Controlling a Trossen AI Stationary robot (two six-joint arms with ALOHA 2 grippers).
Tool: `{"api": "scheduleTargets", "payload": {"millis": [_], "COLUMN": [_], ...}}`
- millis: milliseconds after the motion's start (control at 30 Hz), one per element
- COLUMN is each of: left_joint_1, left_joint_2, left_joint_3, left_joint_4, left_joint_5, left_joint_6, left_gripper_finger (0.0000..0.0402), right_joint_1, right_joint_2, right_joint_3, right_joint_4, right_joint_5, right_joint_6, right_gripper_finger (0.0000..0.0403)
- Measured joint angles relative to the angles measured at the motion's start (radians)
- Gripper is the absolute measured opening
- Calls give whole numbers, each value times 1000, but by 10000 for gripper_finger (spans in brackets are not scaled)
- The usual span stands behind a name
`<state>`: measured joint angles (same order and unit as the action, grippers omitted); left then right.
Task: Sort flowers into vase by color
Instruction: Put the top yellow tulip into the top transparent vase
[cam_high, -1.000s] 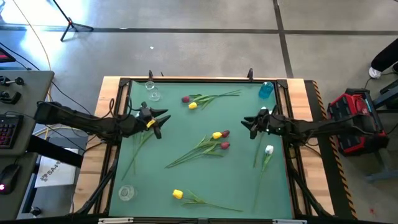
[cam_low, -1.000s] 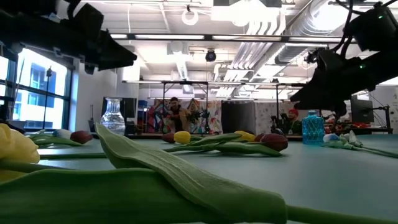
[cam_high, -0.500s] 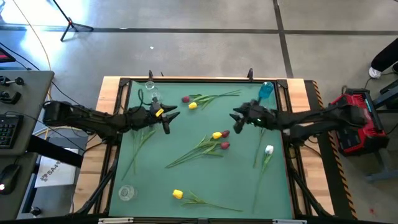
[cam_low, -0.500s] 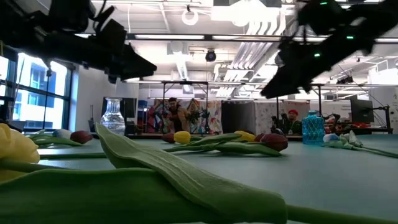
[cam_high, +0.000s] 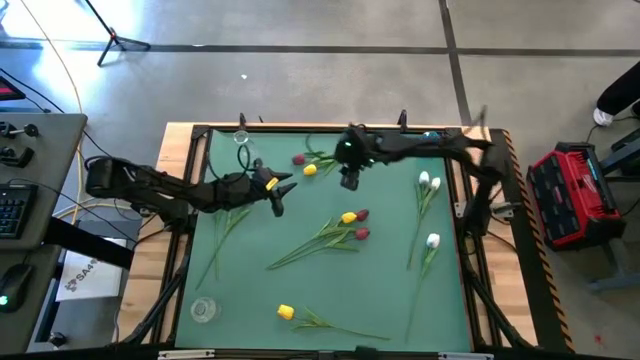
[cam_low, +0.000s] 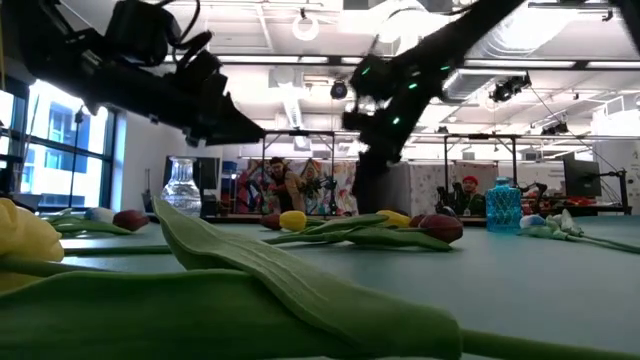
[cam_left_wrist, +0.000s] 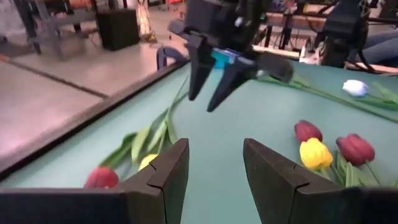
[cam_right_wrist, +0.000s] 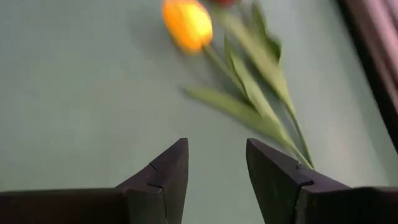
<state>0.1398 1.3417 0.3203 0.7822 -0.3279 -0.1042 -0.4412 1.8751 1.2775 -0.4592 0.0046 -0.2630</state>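
High view. Step in hand, as judged: approach to a first pick; no flower is held or in a vase. Right gripper (cam_high: 349, 180) hangs over the far part of the green table (cam_high: 300, 290), just beside a yellow-and-red flower pair (cam_high: 305, 165). Left gripper (cam_high: 279, 196) hangs left of centre. Other flowers: a yellow and two red at centre (cam_high: 352, 222), three white at the right (cam_high: 430, 210), one yellow at the near edge (cam_high: 286, 313). Glass vases at the far-left (cam_high: 243, 147) and near-left (cam_high: 203, 310) corners.

Low view. Both arms are above the table, clear of the flowers.

Left wrist view. Jaws parted, empty; red and yellow heads (cam_left_wrist: 316, 152) lie ahead.

Right wrist view. Jaws parted, empty, above a yellow head (cam_right_wrist: 187, 23) on a thin, leafy green stem. The next move likely calls for lowering and closing on that stem.
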Motion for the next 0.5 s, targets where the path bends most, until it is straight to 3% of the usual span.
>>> {"api": "scheduleTargets", "payload": {"millis": [100, 200, 500], "left_joint_1": [-3, -3, -3], "left_joint_2": [31, 56, 76], "left_joint_3": [0, 0, 0], "left_joint_4": [1, 2, 5], "left_joint_5": [-1, -1, -68], "left_joint_6": [-37, -52, -51], "left_gripper_finger": [142, 142, 142], "right_joint_1": [-46, -111, -235], "right_joint_2": [92, 141, 151], "right_joint_3": [129, 202, 223], "right_joint_4": [-190, -271, -223], "right_joint_5": [69, 71, -73], "right_joint_6": [-92, -125, -233], "right_gripper_finger": [149, 149, 141]}}
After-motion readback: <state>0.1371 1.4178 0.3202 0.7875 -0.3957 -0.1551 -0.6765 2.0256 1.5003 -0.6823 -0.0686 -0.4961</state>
